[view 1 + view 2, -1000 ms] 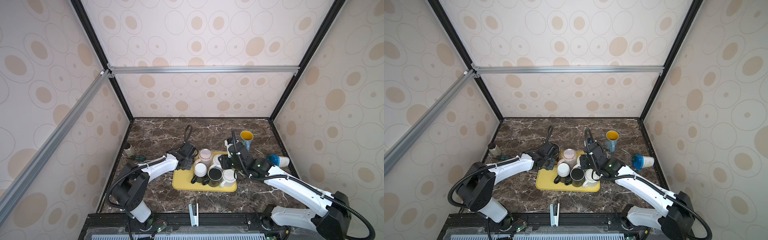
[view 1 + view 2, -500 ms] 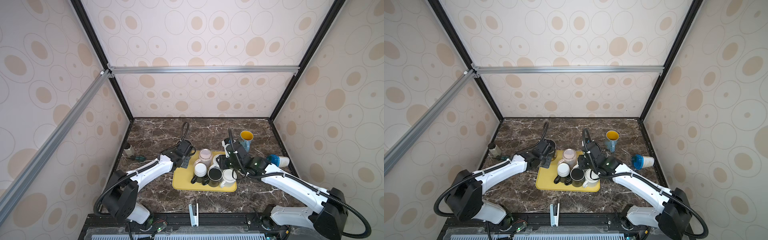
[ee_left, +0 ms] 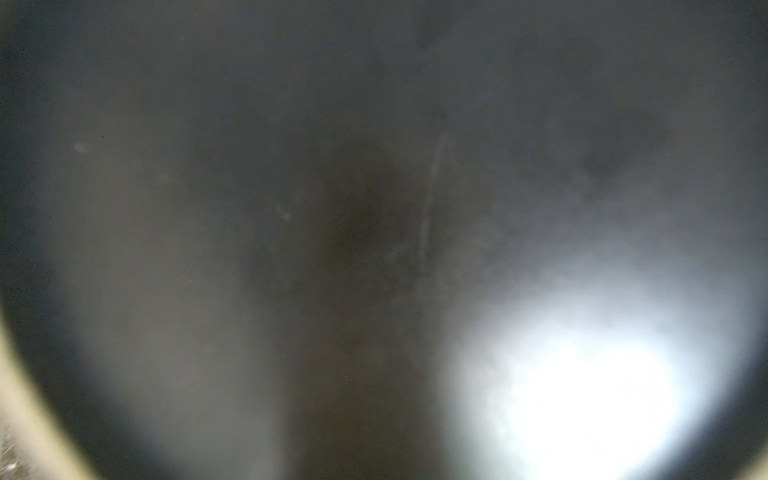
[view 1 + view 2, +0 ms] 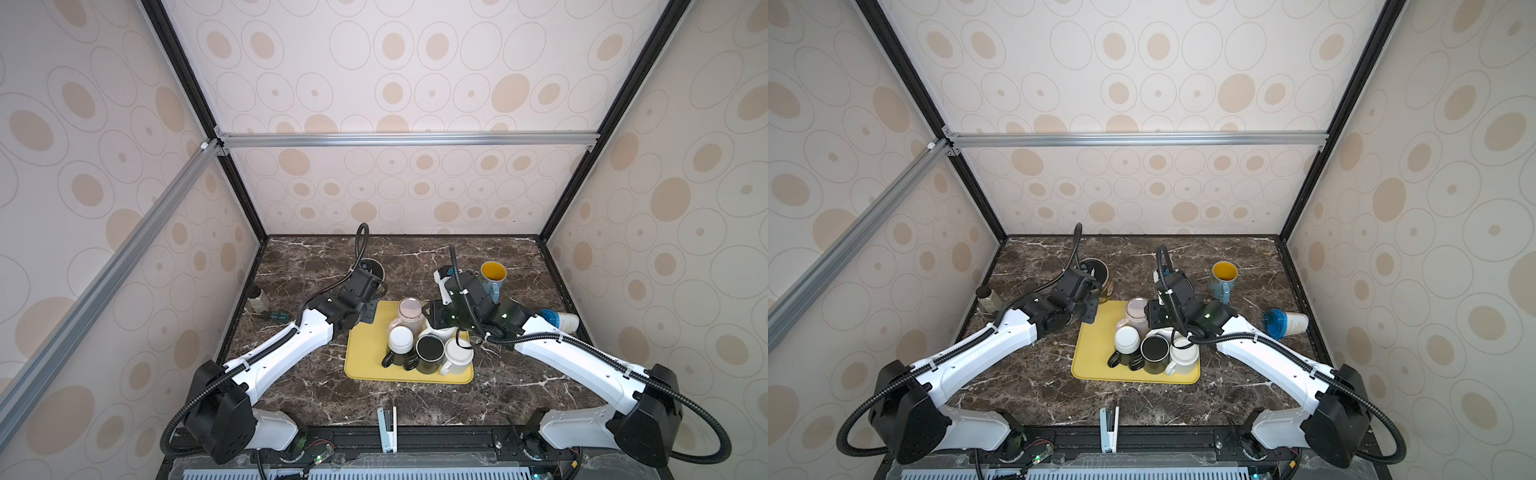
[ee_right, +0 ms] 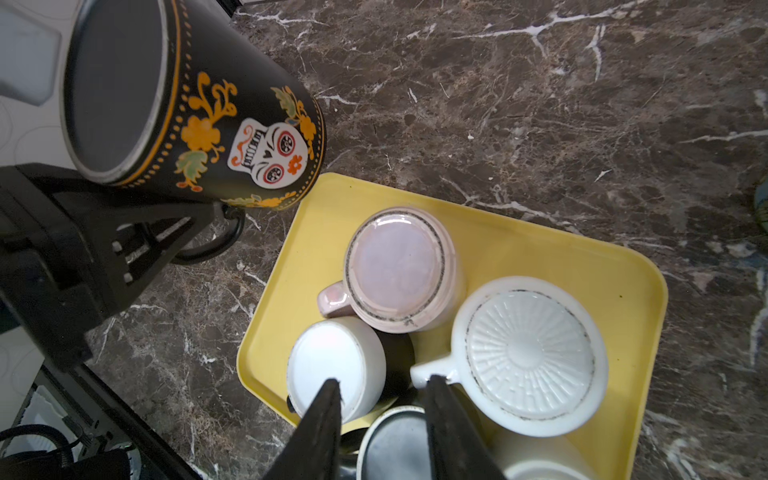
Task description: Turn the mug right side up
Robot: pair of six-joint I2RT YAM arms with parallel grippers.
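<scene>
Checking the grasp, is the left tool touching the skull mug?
Touching. The right wrist view shows the left tool closed on the handle of the tilted skull mug, with no gap.

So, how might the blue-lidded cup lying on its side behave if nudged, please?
The blue-lidded cup lies on its round side on the marble table, so it would probably roll. It looks like light plastic, likely easy to shove.

Seven mugs (image 4: pixel 430 349), one tray (image 4: pixel 365 357), one tumbler (image 4: pixel 559 322), one jar (image 4: pixel 258 297).
</scene>
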